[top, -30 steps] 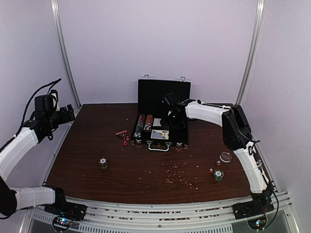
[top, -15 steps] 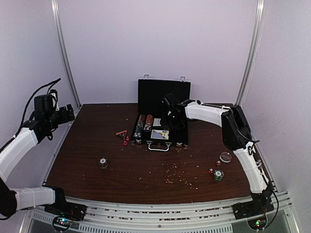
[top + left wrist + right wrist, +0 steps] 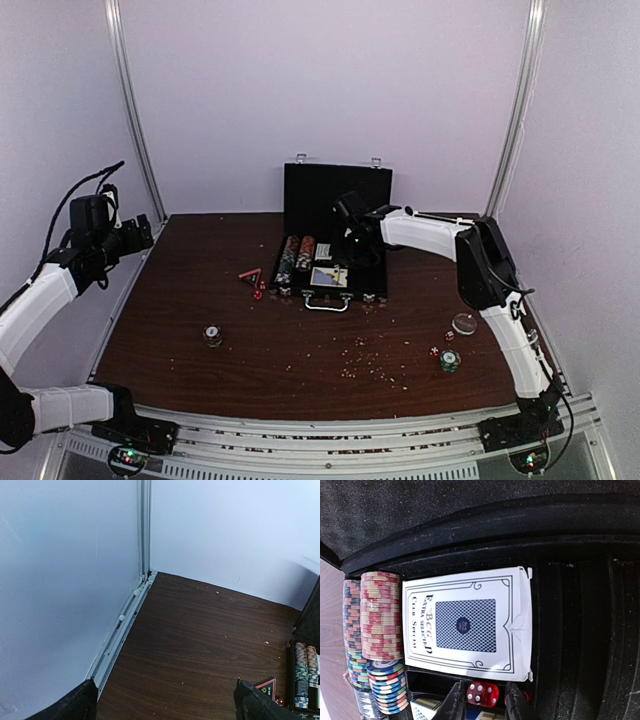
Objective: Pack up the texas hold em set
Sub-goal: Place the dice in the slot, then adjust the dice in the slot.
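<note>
Texas hold em set's black silver-cornered case (image 3: 335,190) lies open: we judge the right gripper (image 3: 485,689), parted around a small red die (image 3: 482,694), is stowing it; left gripper (image 3: 165,707) gapes idle

The black case (image 3: 335,195) stands open at the far middle of the counter (image 3: 300,345), its lid upright and its silver handle (image 3: 328,301) facing the near edge. Rows of striped chips (image 3: 380,615) lie on edge in its left slots. Just beside them a boxed card deck (image 3: 467,622) lies flat, blue back up. A red die (image 3: 482,694) sits in the compartment next to the deck. Outside the case, one loose chip stack (image 3: 213,335) lies near left and another chip stack (image 3: 450,361) near right, with small dice (image 3: 258,291) just left of the case.
</note>
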Action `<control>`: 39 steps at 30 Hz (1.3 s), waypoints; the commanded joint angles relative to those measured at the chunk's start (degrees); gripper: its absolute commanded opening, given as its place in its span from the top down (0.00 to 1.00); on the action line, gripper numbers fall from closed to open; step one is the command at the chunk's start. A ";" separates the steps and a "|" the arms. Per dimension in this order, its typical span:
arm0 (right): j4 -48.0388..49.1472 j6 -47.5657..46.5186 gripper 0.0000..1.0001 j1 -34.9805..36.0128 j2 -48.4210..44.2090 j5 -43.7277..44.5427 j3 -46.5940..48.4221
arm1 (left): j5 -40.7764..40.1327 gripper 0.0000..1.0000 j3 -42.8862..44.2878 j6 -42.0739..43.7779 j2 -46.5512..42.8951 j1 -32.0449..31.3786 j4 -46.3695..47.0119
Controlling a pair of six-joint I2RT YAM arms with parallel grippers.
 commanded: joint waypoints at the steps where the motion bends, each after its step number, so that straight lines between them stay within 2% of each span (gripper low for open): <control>1: -0.54 -0.40 0.70 -0.43 -1.01 1.27 0.90 | -0.33 0.02 -0.66 -0.49 -0.48 -0.24 0.91; 10: -1.98 -2.20 0.57 -0.35 -3.25 3.02 0.83 | -0.03 0.02 -1.01 -0.49 -0.55 -0.24 0.91; 20: -3.68 -3.93 0.50 0.18 -4.26 5.92 -0.20 | 0.48 0.02 -1.10 -0.49 -0.50 -0.21 0.91; 26: -4.63 -3.53 0.41 0.39 -3.07 6.34 -0.41 | 1.12 0.02 -1.10 -0.49 -0.22 -0.23 0.91; 32: -2.93 -5.19 0.32 1.21 -1.52 2.78 -0.12 | 1.95 0.02 -1.15 -0.57 0.03 -0.18 0.91; 39: -4.83 -3.66 0.28 1.50 0.45 4.49 0.85 | 2.24 0.02 -1.09 -0.60 0.23 -0.21 0.91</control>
